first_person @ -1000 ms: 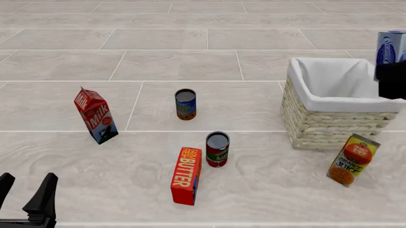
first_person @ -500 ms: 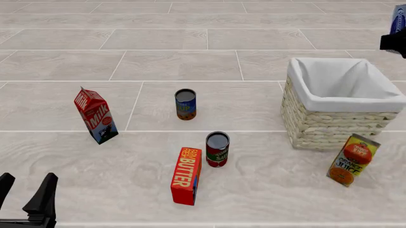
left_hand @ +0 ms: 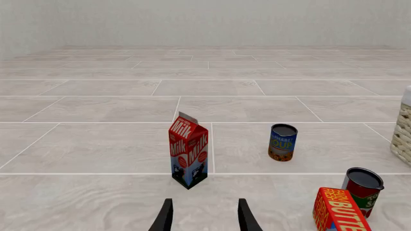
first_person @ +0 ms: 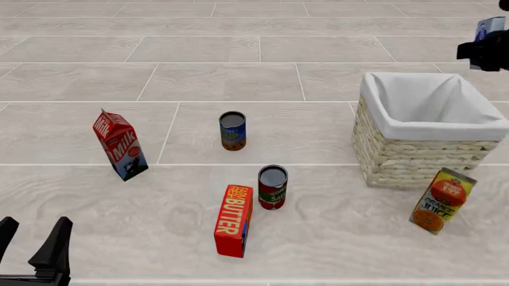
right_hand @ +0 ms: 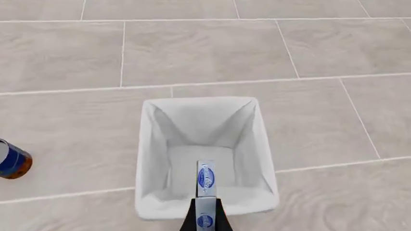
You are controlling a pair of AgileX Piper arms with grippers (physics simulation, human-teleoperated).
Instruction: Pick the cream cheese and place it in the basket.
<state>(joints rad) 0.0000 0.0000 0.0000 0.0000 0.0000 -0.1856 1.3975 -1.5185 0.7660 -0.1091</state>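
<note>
Black fingers of the left hand (first_person: 32, 250) sit at the near left corner of the desk (first_person: 238, 71), spread apart with nothing between them, and the left wrist view shows the same gap pointing at the milk carton (first_person: 120, 145), far off from anything the task needs. Going farther out, the butter box (first_person: 233, 220) lies near the middle with a red can (first_person: 272, 187) just beside it and a blue can (first_person: 232, 131) beyond; the orange juice carton (first_person: 443, 201) leans at the near right, just in front of the basket (first_person: 413, 159). The basket stands at the right, its white liner open upward and nothing visible inside. Farthest and highest is the right hand (first_person: 482, 52), at the far right edge of the front view, closed on the cream cheese (right_hand: 206, 178), so the right arm is plainly the one for the job. What the coming move turns on is that the box hangs directly over the basket's opening: in the right wrist view the box's far end shows against the liner's floor, its near end running back across the near rim to the fingers. It is held narrow edge toward that camera, its long axis running out along the fingers. It looks a thin, pale blue-and-white box with a blue oval mark, small against the basket. My guess is that lowering and letting go would land it inside
</note>
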